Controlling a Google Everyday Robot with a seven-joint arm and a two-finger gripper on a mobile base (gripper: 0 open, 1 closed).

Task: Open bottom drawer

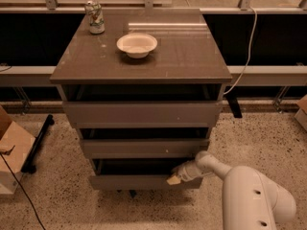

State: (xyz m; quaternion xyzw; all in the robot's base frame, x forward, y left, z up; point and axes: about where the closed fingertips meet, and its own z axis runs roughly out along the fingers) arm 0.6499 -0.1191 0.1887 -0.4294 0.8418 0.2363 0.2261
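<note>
The grey-brown cabinet (144, 61) has three drawers. The bottom drawer (139, 181) is the lowest and narrowest front; it stands pulled out a little, with a dark gap showing above it. My gripper (175, 177) is at the right end of that front's top edge, its pale tip touching the edge. My white arm (249, 200) reaches in from the lower right. The middle front (144, 148) with a white speck and the tall top front (144, 113) also stand slightly out.
A white bowl (137, 44) and a can (95, 17) sit on the cabinet top. A cardboard box (12, 150) and a black bar (38, 140) are on the floor at left. A white cable (247, 51) hangs at right.
</note>
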